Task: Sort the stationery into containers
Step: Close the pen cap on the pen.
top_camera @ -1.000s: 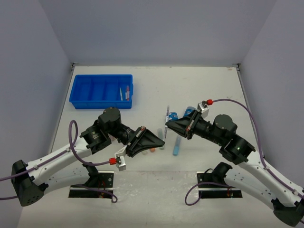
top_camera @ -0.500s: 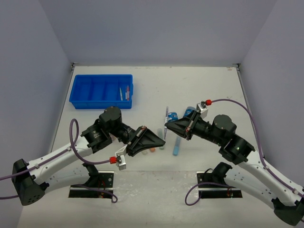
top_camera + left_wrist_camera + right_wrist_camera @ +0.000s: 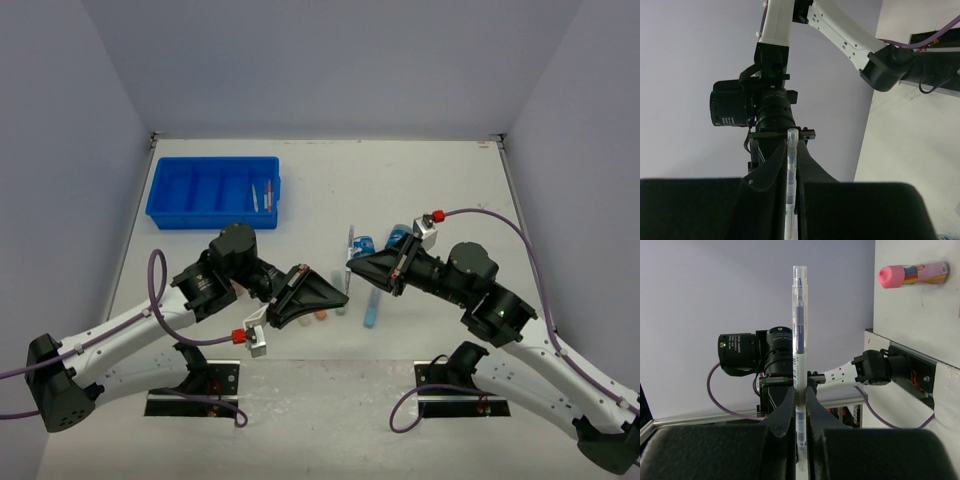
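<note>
Thin clear-barrelled pen held off the white surface at mid-table, well apart from the bright blue divided plastic tray at far left. Pinched mid-barrel by the right claw. Lower end lying in the narrow gap of the left claw; cannot tell whether gripped there. Arms stretched low, tips nearly meeting, wrists rolled sideways.

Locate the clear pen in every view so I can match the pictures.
Top external: clear pen, a thin vertical line near centre.
Left wrist: clear pen at bottom centre.
Right wrist: clear pen down the middle, top to bottom.
Shared landmark: white table, at the right edge in both wrist views.
</note>
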You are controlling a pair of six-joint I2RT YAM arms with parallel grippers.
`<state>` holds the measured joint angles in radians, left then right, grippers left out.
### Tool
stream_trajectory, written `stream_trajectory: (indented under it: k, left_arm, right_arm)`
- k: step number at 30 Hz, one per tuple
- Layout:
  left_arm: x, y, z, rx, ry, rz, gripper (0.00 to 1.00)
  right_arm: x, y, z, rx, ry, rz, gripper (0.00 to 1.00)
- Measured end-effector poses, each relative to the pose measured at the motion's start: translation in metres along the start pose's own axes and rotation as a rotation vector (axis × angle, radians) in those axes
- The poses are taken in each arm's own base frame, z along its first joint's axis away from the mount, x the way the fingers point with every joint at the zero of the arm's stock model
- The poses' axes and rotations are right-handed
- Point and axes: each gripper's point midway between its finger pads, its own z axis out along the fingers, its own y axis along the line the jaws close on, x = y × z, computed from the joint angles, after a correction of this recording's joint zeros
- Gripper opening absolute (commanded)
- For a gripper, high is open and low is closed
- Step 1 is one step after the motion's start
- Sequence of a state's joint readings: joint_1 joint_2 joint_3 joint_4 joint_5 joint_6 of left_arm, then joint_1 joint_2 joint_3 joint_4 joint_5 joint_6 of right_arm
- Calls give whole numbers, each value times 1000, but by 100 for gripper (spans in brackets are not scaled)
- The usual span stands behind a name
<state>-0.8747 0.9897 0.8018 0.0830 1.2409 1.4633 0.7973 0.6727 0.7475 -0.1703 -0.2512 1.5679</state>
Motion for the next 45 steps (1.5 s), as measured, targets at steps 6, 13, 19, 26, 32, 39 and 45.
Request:
stream_trajectory:
  k: [6,13,19,26,32,39,45]
  left_arm:
    - [5,3,0,-1,3,7,0]
    - [7,5,1,-1,5,21,0]
    - [14,7,-2,2,24,21,0]
    - [18,5,-4,4,44,15,0]
    - [21,5,-6,1,73,17,0]
    - [24,6,-6,-8,84,17,0]
    - [26,8,-6,-18,85,23,8]
  right_arm:
    - [1,0,0,0,5,0,0]
    - [3,1,0,-5,11,-1,0]
    - [2,3,0,-10,5,-2,0]
    - [-4,1,-2,-1,-30,2,0]
    - [-6,0,-1,7,-44,10,0]
    - [-7,0,2,9,-45,20,0]
    - [-8,1,5,-8,-44,55,0]
